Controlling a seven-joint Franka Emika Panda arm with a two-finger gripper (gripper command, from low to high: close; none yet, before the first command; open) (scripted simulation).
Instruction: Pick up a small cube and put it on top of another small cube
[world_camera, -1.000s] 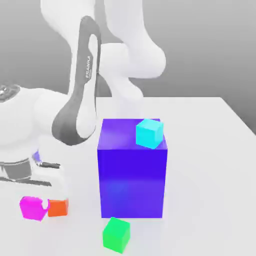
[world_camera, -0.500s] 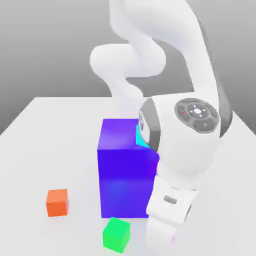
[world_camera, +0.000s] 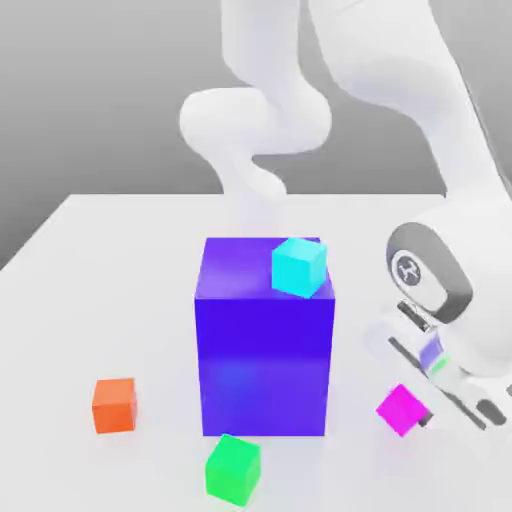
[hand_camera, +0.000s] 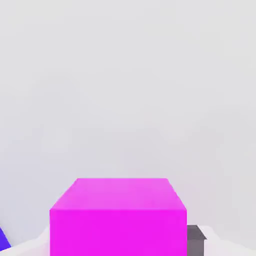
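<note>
In the exterior view, I am carrying the small bright magenta cube (world_camera: 402, 409) clamped in my gripper (world_camera: 412, 412), low beside the large blue-purple block (world_camera: 265, 340) on the exterior view's right. I should be lifting it and squaring it over a target cube before lowering. A second ago it was left of the block, touching the small orange cube (world_camera: 114, 404).

In the hand view, the magenta cube (hand_camera: 118, 216) is sitting gripped between my fingers (hand_camera: 196, 239).

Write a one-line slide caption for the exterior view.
Gripper holding the pink cube right of the blue block, which carries a cyan cube.
</note>
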